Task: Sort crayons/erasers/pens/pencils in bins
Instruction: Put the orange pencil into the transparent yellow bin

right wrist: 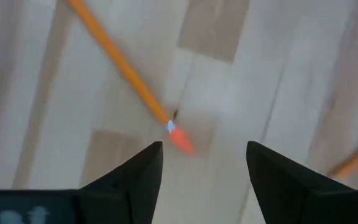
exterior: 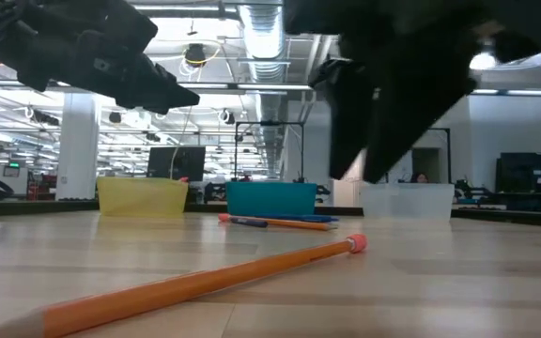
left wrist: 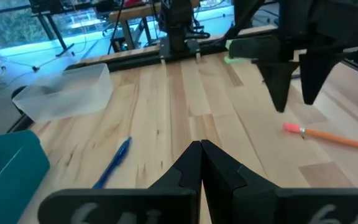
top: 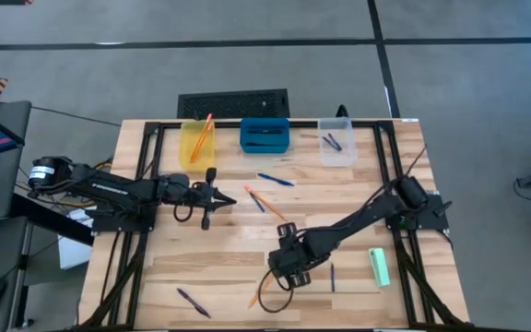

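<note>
From above, the right gripper (top: 287, 268) is hanging over the near middle of the table (top: 229, 249), its jaws spread and empty, above the pink end of a pencil (top: 267, 282) that is lying slantwise, its other end pointing toward the near-left. The left gripper (top: 230, 200) is waiting at the left centre with its jaws closed on nothing. The yellow bin (top: 197, 142), blue bin (top: 265, 135) and clear bin (top: 337, 142) are lining the far edge, and the eraser (top: 379, 266) is lying at the near right, long side running near to far.

At table level, the pencil (exterior: 205, 279) is running from the near-left to its pink tip further right.

From the left wrist, closed fingers (left wrist: 199, 168) are pointing across the table past a blue pen (left wrist: 112, 163).

From the right wrist, open fingers (right wrist: 146, 171) are flanking the pencil's pink end (right wrist: 180, 140).
</note>
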{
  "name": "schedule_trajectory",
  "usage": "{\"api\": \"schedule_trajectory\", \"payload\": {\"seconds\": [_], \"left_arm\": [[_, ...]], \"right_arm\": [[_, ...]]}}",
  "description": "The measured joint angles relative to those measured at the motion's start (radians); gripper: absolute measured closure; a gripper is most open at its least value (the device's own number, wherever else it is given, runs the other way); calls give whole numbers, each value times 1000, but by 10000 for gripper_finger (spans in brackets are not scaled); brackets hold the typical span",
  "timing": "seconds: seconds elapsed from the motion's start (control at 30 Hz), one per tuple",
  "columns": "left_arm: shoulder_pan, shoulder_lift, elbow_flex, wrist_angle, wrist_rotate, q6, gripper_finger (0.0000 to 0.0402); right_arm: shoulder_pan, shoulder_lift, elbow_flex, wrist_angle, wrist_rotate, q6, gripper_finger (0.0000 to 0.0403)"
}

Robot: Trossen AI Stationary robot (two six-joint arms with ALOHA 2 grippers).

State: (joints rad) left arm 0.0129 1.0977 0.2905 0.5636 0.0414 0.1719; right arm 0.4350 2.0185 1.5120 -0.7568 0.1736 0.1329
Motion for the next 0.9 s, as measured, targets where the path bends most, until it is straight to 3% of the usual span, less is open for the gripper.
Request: {"api": "schedule_trajectory", "payload": {"seconds": [0.2,0.63,0.9], "left_arm": [[-8,0,0,-45,0,-14,401],[-12,0,0,-83,-1,-29,401],[-12,0,0,-88,-2,-42,401]], "right_arm": [[-36,47,0,48,-76,-104,182],[-41,97,1,76,-123,-227,198],[-65,98,0,79,-157,-274,237]]}}
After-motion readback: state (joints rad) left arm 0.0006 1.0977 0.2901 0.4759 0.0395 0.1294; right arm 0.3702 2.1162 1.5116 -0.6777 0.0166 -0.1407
